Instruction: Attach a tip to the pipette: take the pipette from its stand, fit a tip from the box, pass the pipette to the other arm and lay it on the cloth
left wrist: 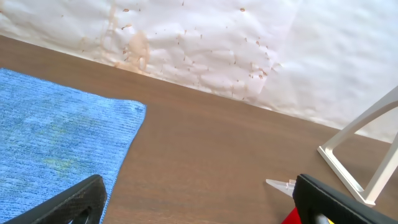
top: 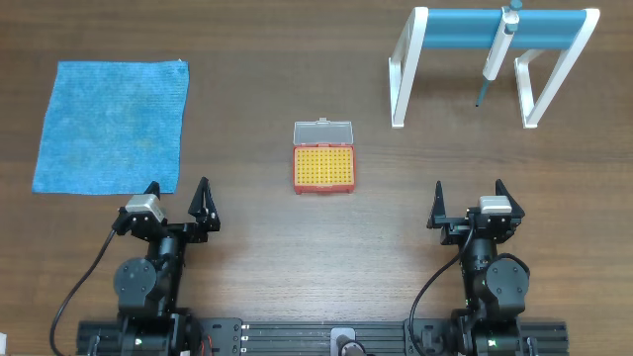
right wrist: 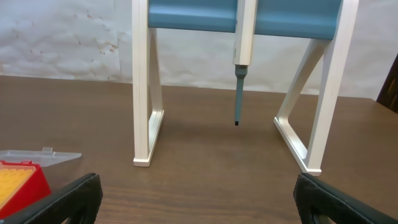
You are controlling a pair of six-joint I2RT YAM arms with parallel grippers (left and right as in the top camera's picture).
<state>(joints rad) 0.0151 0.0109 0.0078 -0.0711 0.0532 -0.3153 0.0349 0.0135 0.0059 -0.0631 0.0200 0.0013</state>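
Observation:
The pipette [top: 497,54] hangs on its white and blue stand [top: 492,29] at the back right; in the right wrist view the pipette [right wrist: 243,56] points down between the stand legs [right wrist: 144,93]. The red tip box [top: 322,166] with yellow tips sits open mid-table, its corner [right wrist: 15,180] near the right gripper. The blue cloth [top: 113,127] lies at the back left, also seen as cloth [left wrist: 56,143]. My left gripper [top: 179,205] stands open near the cloth's front edge. My right gripper [top: 468,203] stands open in front of the stand. Both hold nothing.
The brown wooden table [top: 297,257] has free room between the grippers and around the tip box. A white wall [left wrist: 217,43] runs behind the table's far edge. A stand leg [left wrist: 360,162] shows far off in the left wrist view.

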